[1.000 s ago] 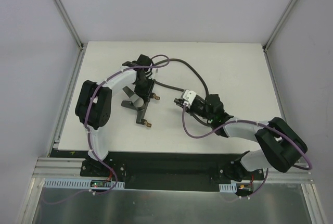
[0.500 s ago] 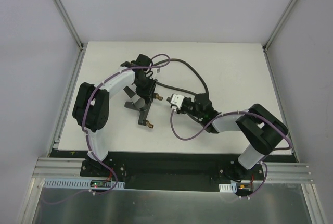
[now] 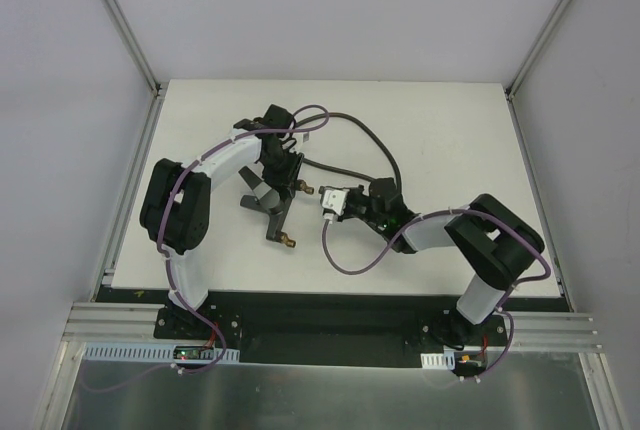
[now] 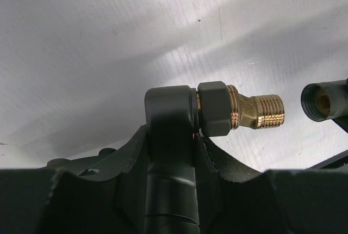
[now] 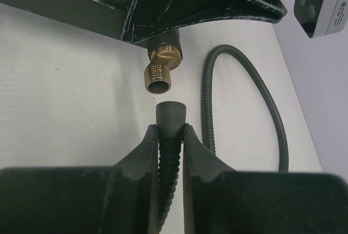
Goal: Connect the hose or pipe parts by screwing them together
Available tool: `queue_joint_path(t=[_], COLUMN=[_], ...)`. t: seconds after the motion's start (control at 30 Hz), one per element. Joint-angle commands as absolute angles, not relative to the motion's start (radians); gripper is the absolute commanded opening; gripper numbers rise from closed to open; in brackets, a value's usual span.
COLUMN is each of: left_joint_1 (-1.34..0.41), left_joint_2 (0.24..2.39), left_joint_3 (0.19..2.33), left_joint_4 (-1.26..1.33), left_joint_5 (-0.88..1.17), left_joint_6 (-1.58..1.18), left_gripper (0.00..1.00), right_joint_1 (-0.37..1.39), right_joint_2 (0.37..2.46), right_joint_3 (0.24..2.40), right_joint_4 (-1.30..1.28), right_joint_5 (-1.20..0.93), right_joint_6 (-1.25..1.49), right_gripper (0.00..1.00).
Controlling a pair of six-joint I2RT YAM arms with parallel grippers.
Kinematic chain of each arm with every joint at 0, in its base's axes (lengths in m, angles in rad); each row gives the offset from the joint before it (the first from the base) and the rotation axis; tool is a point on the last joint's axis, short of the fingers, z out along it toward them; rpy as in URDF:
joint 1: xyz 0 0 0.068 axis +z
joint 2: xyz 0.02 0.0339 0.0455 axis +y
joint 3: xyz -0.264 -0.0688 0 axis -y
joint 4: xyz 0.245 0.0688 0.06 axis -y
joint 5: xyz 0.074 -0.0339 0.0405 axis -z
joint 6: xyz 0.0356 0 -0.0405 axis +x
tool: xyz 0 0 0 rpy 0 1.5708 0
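My left gripper [image 3: 277, 172] is shut on the black T-shaped fitting [image 3: 272, 212], its jaws pressed against the dark body [image 4: 169, 115]. One brass threaded tip [image 4: 262, 111] sticks out to the right. My right gripper [image 5: 170, 136] is shut on the end connector [image 5: 170, 113] of the dark-grey hose [image 5: 246, 81]. The connector points at the open brass tip [image 5: 159, 77], with a small gap between them. In the top view the right gripper [image 3: 325, 197] sits just right of that tip [image 3: 305, 188]. The hose [image 3: 375, 142] loops back across the table.
The white table [image 3: 450, 130] is framed by aluminium rails [image 3: 130, 180] on its sides. Purple cables [image 3: 345, 260] trail from both arms, one looping on the table near the right forearm. A second brass tip [image 3: 288, 242] of the fitting points to the right.
My right arm has folded and moved left, carrying the hose end up close to the fitting's brass tip. The left arm has shifted only slightly with the fitting.
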State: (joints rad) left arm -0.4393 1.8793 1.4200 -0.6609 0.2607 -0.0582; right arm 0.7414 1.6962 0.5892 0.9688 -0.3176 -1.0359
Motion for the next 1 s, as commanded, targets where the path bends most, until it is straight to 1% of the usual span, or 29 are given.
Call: queue_joint_path(t=[0.0,0.4,0.97], left_joint_1=[-0.449,-0.453,-0.454], left_joint_2=[1.804,1.799,1.802], left_joint_3=[1.445,1.453,1.457], left_joint_4=[-0.707,-0.722,-0.729], left_joint_5=[0.301,0.325,0.339], left_joint_6=[-0.054,-0.054,-0.052], left_gripper=[0.00,0.00,0.00], right_joint_1=[0.747,0.784,0.802], right_joint_2=[1.709,1.717,1.721], right_joint_3=[0.598,0.640,0.672], right_joint_4=[1.043,0.970,0.888], right_joint_5=[-0.367,-0.336,-0.327], right_joint_6=[-1.130,-1.218,-1.267], right_gripper=[0.01,0.01,0.01])
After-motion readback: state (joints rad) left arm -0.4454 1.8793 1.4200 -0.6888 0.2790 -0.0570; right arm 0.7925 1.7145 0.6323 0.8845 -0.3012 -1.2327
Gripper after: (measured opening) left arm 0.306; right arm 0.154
